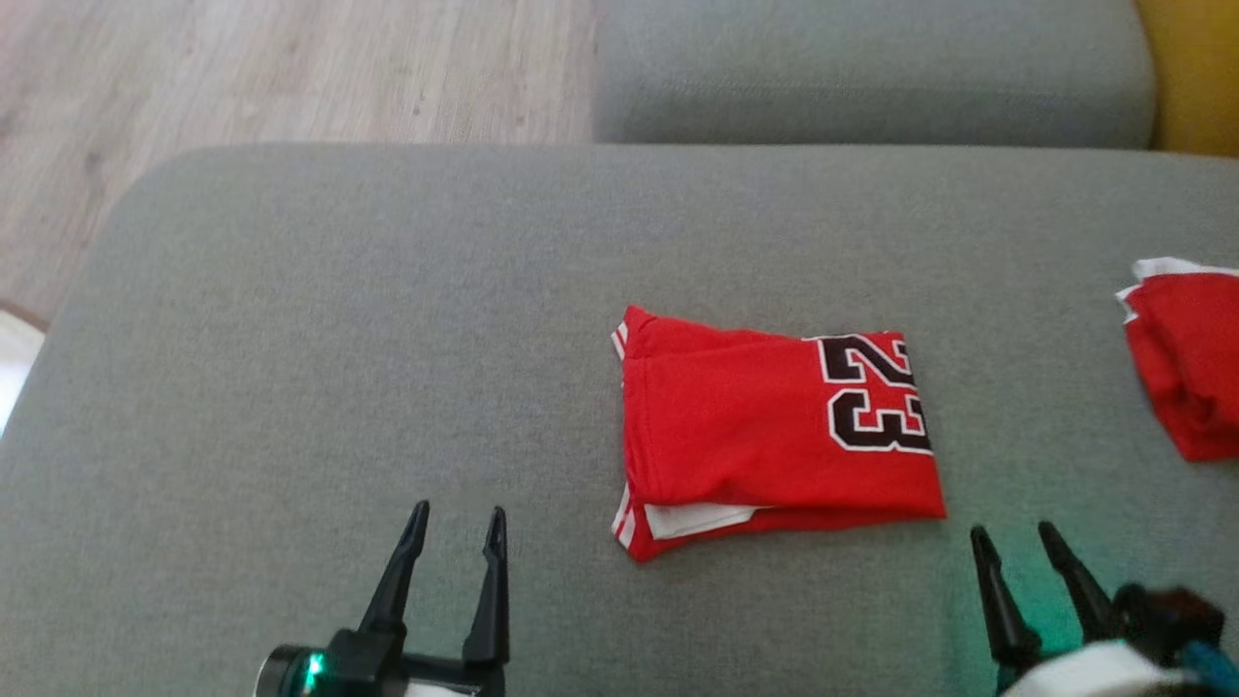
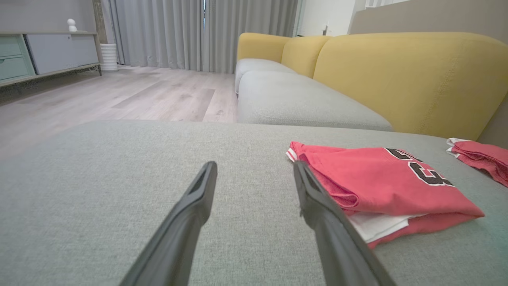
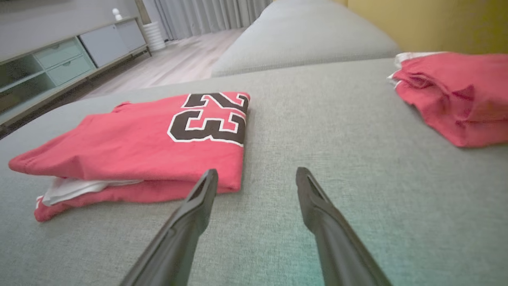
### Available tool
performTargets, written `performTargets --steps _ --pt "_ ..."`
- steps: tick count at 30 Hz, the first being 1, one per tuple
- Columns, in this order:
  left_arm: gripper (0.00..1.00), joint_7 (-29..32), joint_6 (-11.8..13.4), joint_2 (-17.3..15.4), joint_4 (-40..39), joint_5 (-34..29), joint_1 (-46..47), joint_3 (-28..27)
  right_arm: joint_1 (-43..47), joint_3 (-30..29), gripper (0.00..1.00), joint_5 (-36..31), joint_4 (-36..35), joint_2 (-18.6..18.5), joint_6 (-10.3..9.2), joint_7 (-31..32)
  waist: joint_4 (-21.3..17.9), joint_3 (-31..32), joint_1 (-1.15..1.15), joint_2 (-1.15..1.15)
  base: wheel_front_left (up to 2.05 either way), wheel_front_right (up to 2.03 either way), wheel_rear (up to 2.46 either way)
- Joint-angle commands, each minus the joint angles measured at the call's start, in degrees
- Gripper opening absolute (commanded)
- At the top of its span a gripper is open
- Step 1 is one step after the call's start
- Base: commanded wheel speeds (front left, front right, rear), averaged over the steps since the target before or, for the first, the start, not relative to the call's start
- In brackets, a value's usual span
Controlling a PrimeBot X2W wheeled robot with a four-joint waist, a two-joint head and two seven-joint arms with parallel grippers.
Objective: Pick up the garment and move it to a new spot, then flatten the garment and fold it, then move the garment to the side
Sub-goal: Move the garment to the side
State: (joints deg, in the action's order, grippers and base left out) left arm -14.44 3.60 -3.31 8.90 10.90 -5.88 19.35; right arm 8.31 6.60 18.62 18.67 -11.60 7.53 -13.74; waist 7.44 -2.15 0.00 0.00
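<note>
You have bare grey cushion (image 1: 290, 339) left of the folded red garment (image 1: 774, 426). To its right, a second red bundle (image 1: 1186, 358) narrows your passage.

Two red garments, folded jersey (image 1: 774, 431) and rumpled bundle (image 1: 1186, 363); two grey cushions (image 1: 290, 387); two pairs of jaws.

Red garment (image 1: 755, 426) soft matt knit cloth, printed numerals smooth, grey sofa cushion (image 1: 290, 387) under it coarse matt weave, floor (image 1: 290, 68) beyond the cushion pale wood-grain plank, gripper fingers (image 2: 190, 222) dark matt plastic
</note>
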Motion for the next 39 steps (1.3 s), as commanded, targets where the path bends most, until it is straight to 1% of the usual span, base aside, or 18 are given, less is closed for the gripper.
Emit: performTargets --steps 1,5,8,11,14,19,20,21,23,26,29,32,35,39 --pt "1.00 -0.6 0.6 0.4 -2.1 -0.4 3.4 -0.8 -4.7 1.5 1.00 1.7 -0.9 -2.3 -0.04 1.0 0.7 -1.5 0.00 0.00 0.00 0.00 0.00" --pt "1.00 -0.6 1.1 0.4 -2.4 -0.3 4.7 0.0 -9.0 2.1 1.00 6.2 0.3 -4.6 -0.04 6.0 1.4 -4.0 0.00 0.00 0.00 0.00 0.00" --pt "1.00 -0.6 1.4 0.4 -2.2 -0.2 5.5 0.6 -12.8 2.2 1.00 7.0 1.4 -6.4 -0.04 10.3 1.5 -5.5 0.00 0.00 0.00 0.00 0.00" --pt "1.00 -0.6 1.5 0.4 -2.0 -0.2 6.6 1.3 -16.5 3.2 1.00 9.8 2.8 -6.8 -0.04 15.1 1.8 -6.7 0.00 0.00 0.00 0.00 0.00" --pt "1.00 -0.6 1.6 0.4 -1.8 -0.2 7.7 2.0 -19.1 5.8 1.00 13.3 4.1 -7.4 -0.04 20.0 2.5 -7.6 0.00 0.00 0.00 0.00 0.00" --pt "1.00 -0.6 2.0 0.4 -1.6 0.0 8.9 2.6 -20.9 9.3 1.00 17.9 5.1 -7.6 -0.04 23.5 3.2 -8.4 0.00 0.00 0.00 0.00 0.00" --pt "1.00 -0.6 2.2 0.4 -1.6 0.0 9.1 2.7 -21.3 10.0 0.92 18.5 5.2 -7.7 -0.04 23.3 3.4 -8.5 0.00 0.00 0.00 0.00 0.00" --pt "1.00 -0.6 2.6 0.4 -1.5 -0.1 9.2 2.7 -21.6 10.5 0.00 19.0 5.3 -7.8 -0.04 22.8 3.4 -8.6 0.00 0.00 0.00 0.00 0.00" --pt "1.00 -0.6 3.2 0.4 -2.0 0.3 9.3 2.5 -22.2 11.2 0.00 19.9 5.7 -8.1 -0.04 21.9 3.3 -8.8 0.00 0.00 0.00 0.00 0.00" --pt "1.00 -0.6 4.5 0.4 -3.5 0.4 9.2 1.5 -23.9 11.1 0.00 19.7 6.4 -9.5 -0.04 19.6 2.2 -9.1 0.00 0.00 0.00 0.00 0.00" --pt "1.00 -0.6 4.4 0.4 -4.4 2.1 8.9 0.5 -26.2 10.8 0.00 18.8 6.7 -11.7 -0.04 18.6 0.4 -9.7 0.00 0.00 0.00 0.00 0.00" --pt "1.00 -0.6 2.2 0.4 -4.8 4.1 9.0 0.3 -28.6 10.4 0.00 18.3 6.2 -14.6 -0.04 19.0 -1.9 -10.6 0.00 0.00 0.00 0.00 0.00" --pt "1.00 -0.6 0.5 0.4 -5.9 3.4 9.5 -0.7 -31.1 9.5 0.00 17.6 5.3 -18.4 -0.04 19.9 -4.3 -12.2 0.00 0.00 0.00 0.00 0.00" --pt "1.00 -0.6 -1.7 0.4 -5.3 2.5 10.6 -1.2 -34.5 8.0 0.00 17.0 3.9 -24.0 -0.04 21.7 -7.3 -15.1 0.00 0.00 0.00 0.00 0.00"
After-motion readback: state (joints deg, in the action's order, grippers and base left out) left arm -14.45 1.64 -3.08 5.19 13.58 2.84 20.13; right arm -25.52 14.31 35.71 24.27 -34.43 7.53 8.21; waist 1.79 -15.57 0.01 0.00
